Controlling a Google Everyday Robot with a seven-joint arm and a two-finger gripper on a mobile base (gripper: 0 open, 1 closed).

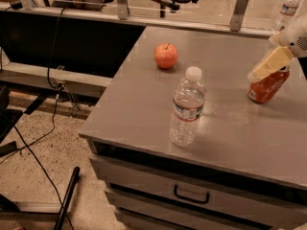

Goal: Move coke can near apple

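Note:
The coke can (265, 87), red-orange with white lettering, stands leaning slightly at the right side of the grey table top (225, 42). My gripper (269, 63), cream-coloured, reaches in from the upper right edge of the camera view. It sits right over the can's top and touches or covers it. The apple (166, 56), round and red-orange with a short stem, lies near the table's back left, well to the left of the can.
A clear plastic water bottle (186, 108) with a white cap stands near the table's front edge, between apple and can. A second bottle (287, 8) stands beyond the back rail. Drawers (192, 194) are below; cables and a chair base lie to the left.

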